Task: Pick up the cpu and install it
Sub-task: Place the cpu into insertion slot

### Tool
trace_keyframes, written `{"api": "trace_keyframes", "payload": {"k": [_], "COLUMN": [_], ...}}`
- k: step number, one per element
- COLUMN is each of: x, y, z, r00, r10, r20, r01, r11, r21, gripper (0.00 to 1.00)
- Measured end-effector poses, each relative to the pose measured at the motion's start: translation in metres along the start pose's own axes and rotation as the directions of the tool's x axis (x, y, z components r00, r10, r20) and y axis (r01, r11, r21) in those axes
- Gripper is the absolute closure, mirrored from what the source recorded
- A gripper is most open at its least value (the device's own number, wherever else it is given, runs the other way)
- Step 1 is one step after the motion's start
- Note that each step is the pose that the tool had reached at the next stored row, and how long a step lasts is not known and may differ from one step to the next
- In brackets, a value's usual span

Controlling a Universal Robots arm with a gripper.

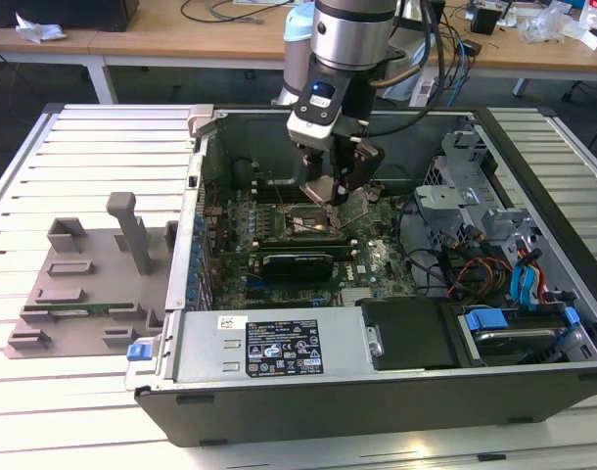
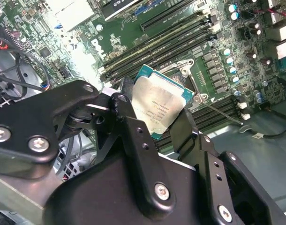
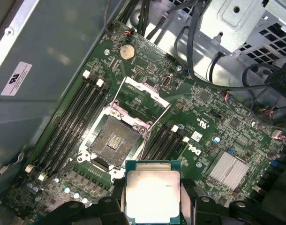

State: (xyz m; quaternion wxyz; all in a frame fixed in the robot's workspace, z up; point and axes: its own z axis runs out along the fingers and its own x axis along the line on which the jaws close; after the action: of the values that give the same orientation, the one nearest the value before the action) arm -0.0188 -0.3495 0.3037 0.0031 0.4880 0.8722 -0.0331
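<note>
Gripper (image 3: 152,206) fingers clamp the cpu (image 3: 153,187) by two opposite edges, clear above the middle of the motherboard (image 3: 213,117), just short of the open socket (image 3: 114,139). Judgement: pick-up complete, installation in hand. Seating calls for squaring the chip level over the socket.

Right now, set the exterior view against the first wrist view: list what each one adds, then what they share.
Exterior view adds: the whole case, the arm, and a grey fixture on the slatted table at that view's left.
First wrist view adds: the bare contacts inside the socket and a coin cell.
Shared: the motherboard, the socket, and the gripper shut on the cpu over the board.
</note>
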Motion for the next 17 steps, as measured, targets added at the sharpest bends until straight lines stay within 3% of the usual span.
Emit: {"api": "trace_keyframes", "payload": {"k": [7,17], "x": [0.0000,0.0000], "y": [0.0000,0.0000], "z": [0.0002,0.0005], "r00": [0.9984,0.9888], "r10": [0.056,0.149], "r20": [-0.0030,-0.0078], "r01": [-0.056,-0.149], "r11": [0.9984,0.9888], "r21": [0.0022,0.0062], "gripper": [0.45,0.45]}}
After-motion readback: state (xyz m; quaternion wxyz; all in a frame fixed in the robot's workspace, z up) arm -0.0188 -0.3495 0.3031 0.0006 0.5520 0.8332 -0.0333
